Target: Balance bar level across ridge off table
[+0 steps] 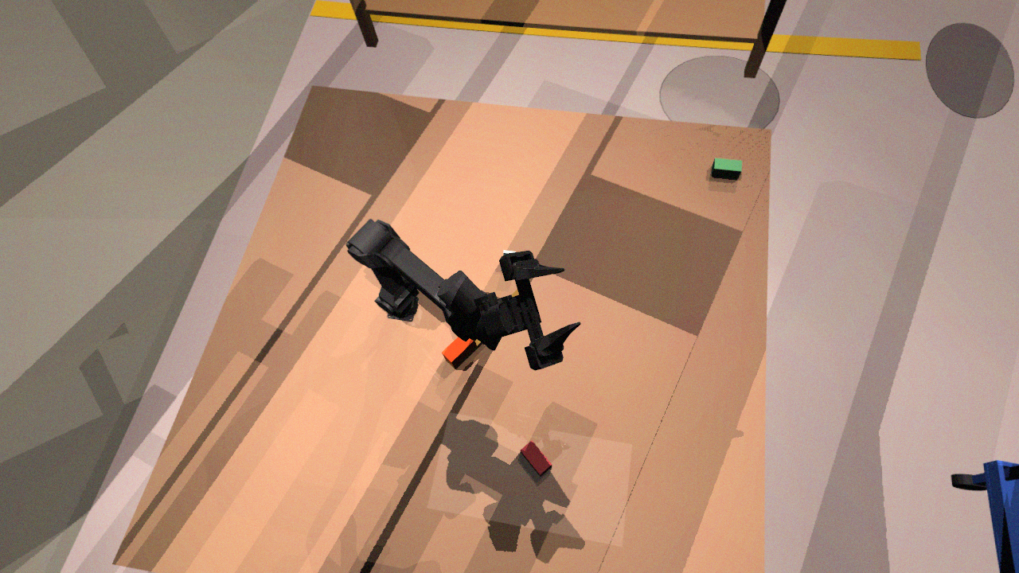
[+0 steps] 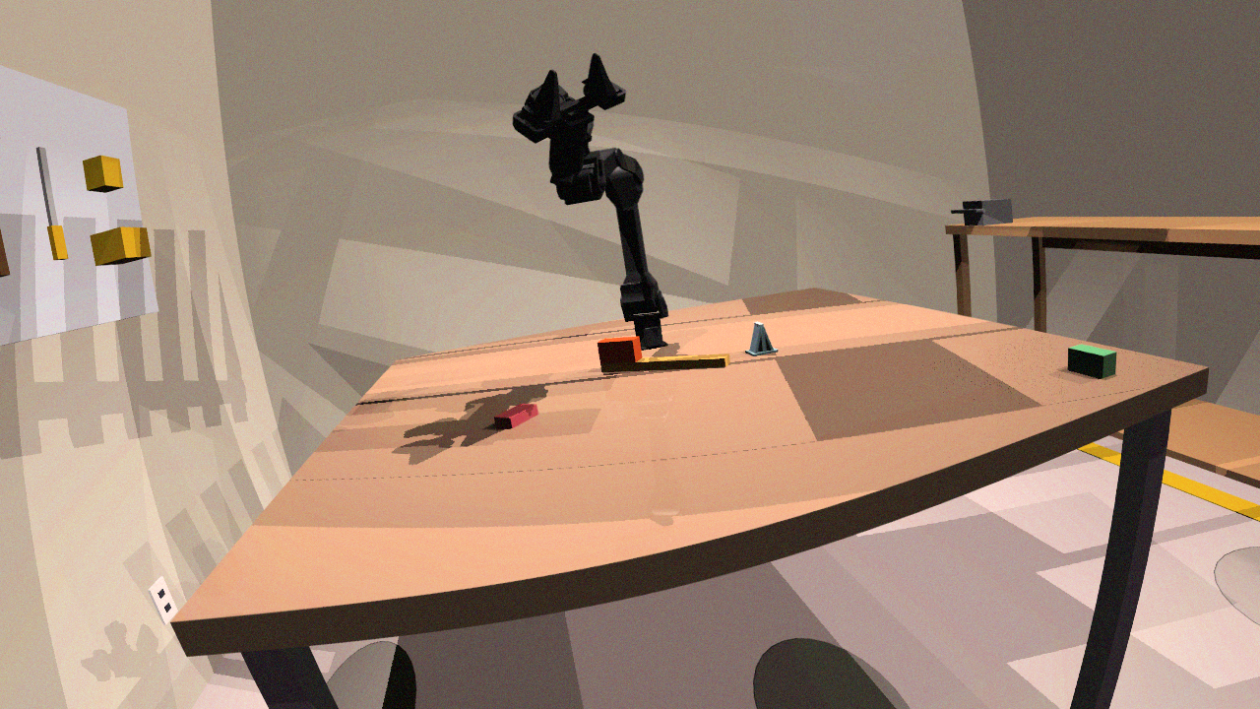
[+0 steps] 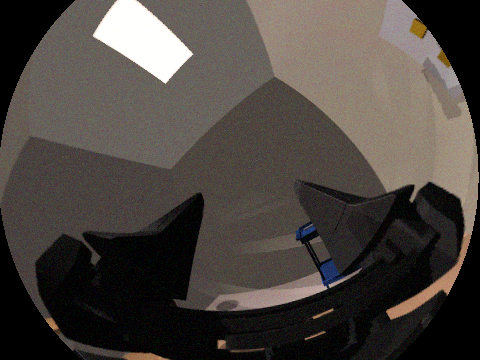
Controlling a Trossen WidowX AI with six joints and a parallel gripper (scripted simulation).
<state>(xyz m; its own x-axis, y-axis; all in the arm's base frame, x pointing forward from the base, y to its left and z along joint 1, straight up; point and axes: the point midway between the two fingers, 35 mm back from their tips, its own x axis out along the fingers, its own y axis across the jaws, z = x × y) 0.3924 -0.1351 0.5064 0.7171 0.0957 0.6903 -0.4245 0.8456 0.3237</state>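
Pale walls and slanting shadows are surrounding a wooden worktop [image 1: 563, 399] [image 2: 616, 476]. High above it, the hand [image 1: 571, 297] [image 2: 573, 61] [image 3: 250, 191] is standing wide, gripping nothing and pointing up and away from the surface. Below, the yellow bar [image 2: 687, 361] is lying low on the worktop, one end meeting the orange block [image 1: 458, 351] [image 2: 619, 354], which may be a weight fixed to it. The pale blue ridge [image 1: 508, 252] [image 2: 760, 341] is standing just beyond the bar's other end. On the orange block's other side, the red block [image 1: 536, 458] [image 2: 516, 416] is resting nearer the outside camera; the green block [image 1: 727, 168] [image 2: 1092, 360] is sitting well apart, past the ridge.

Picking up the bar is probably coming first: turning the hand down, straddling the bar near its balance point, likely toward the orange end, then closing squarely and lifting straight. From above, the arm is hiding most of the bar and ridge; whether bar and block are joined is hard to tell. The wrist view is showing neither.
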